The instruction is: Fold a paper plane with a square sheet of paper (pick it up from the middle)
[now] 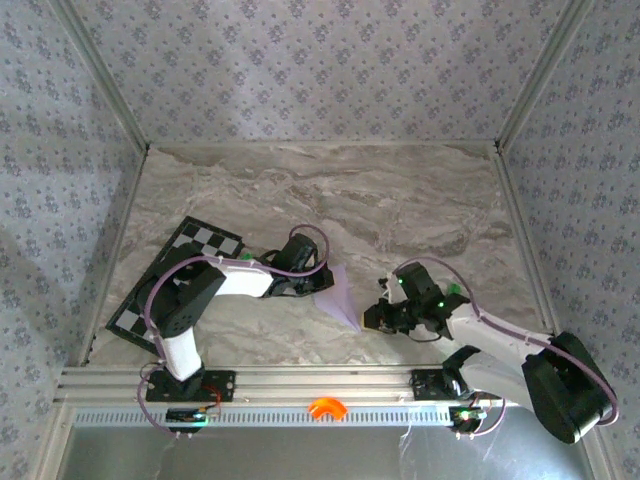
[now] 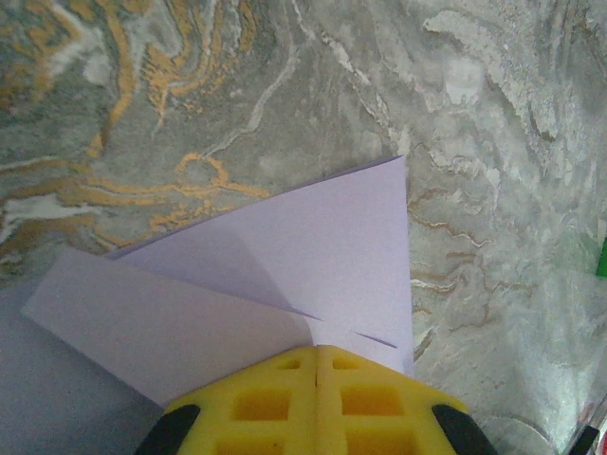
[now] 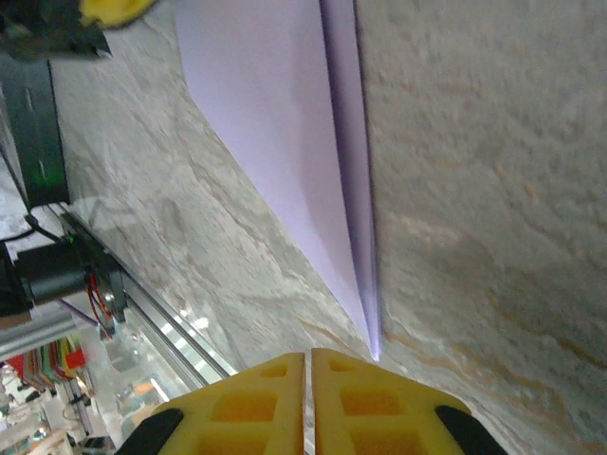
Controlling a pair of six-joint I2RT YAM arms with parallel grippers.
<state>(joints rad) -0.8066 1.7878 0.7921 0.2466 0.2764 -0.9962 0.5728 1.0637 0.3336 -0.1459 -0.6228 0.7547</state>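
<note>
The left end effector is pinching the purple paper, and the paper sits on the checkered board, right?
Not quite. The left end effector does pinch the purple paper, but the paper is over the bare marble table, not on the checkered board, which lies further left. The top external view shows this.

The left hand (image 2: 316,353) covers, seemingly, the left edge of the paper plane (image 2: 285,270).
</note>
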